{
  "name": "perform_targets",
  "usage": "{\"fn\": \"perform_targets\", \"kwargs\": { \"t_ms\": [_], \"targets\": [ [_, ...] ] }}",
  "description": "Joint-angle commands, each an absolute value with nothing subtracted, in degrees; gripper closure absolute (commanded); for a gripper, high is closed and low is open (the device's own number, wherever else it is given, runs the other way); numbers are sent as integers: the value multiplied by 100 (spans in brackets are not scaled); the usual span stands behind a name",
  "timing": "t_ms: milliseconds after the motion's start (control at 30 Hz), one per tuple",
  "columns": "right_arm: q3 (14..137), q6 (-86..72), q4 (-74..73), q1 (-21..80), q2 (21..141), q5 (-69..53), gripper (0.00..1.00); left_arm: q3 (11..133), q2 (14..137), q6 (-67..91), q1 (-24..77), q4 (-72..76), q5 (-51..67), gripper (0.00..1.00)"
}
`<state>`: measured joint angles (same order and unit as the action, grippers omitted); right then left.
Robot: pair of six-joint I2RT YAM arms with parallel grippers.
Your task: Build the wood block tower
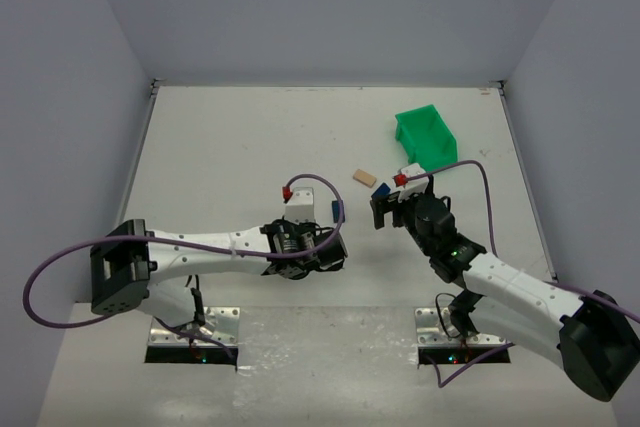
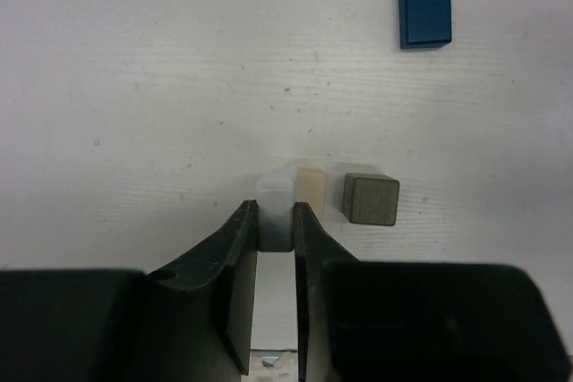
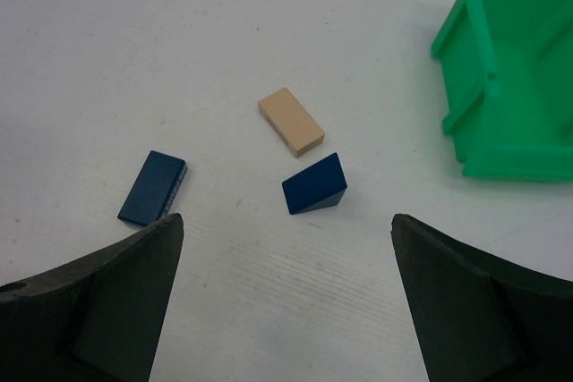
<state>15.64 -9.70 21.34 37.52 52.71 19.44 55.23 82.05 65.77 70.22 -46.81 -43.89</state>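
A pale, smooth tower block point(image 2: 275, 207) is clamped upright between the closed left jaws, seemingly for seating against the tan block point(image 2: 311, 187) and matte grey cube point(image 2: 371, 199) just right of their tips, while the right jaws are held wide and empty, a blue wedge point(image 3: 315, 183) lying ahead between them.

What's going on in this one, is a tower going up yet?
The left gripper is shut on a small pale grey block, right beside a tan block and a dark grey cube. The right gripper hangs open above a tan plank, a dark blue wedge and a dark blue bar, with the green bin off to one side. Nothing looks stacked yet.
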Motion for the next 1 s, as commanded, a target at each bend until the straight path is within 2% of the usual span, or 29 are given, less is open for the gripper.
{"fn": "perform_targets", "kwargs": {
  "t_ms": [0,967],
  "targets": [
    [1651,-1081,2336,3709,5272,2051,1,5795,8432,6439,7084,-4553,-4403,100],
    [1688,-1090,2276,3683,5372,2109,1,5836,8597,6472,7082,-4511,-4280,100]
  ]
}}
